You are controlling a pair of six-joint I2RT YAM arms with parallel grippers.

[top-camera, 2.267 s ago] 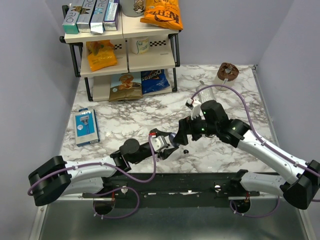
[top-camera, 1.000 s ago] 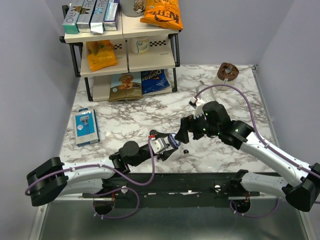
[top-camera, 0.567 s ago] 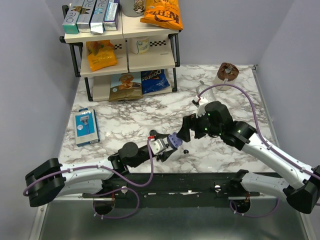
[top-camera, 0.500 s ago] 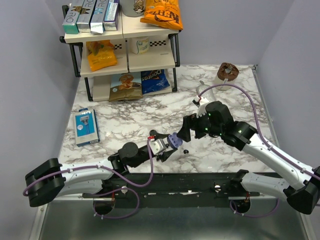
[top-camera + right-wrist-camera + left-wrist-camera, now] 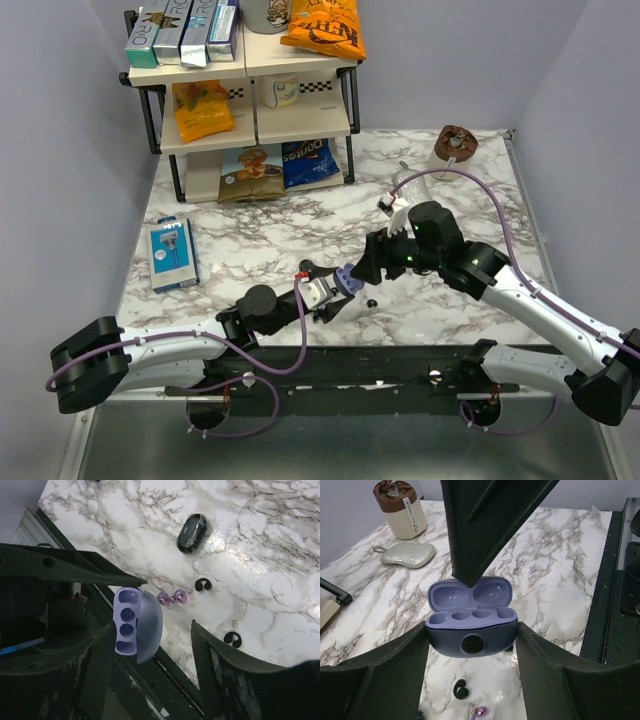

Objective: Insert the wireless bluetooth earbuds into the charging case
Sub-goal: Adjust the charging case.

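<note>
My left gripper (image 5: 338, 287) is shut on the blue-purple charging case (image 5: 346, 277) and holds it above the table with its lid open. The case's wells (image 5: 470, 615) are empty. My right gripper (image 5: 363, 270) is open. Its fingers straddle the case (image 5: 137, 622) from above, and one finger (image 5: 485, 525) hangs just over the lid. One glossy black case (image 5: 192, 533) (image 5: 371, 301) lies on the marble, left of the held case. Two small black C-shaped pieces (image 5: 202, 584) (image 5: 232, 639) and pale purple bits (image 5: 171, 598) lie under the case.
A brown-topped cup (image 5: 455, 145) and a glittery pouch (image 5: 405, 554) sit at the back right. A shelf rack with snacks (image 5: 250, 100) stands at the back left. A blue box (image 5: 172, 252) lies at the left. The black rail (image 5: 350, 365) runs along the near edge.
My left gripper holds the case still. My right gripper rose slightly over the case lid.
</note>
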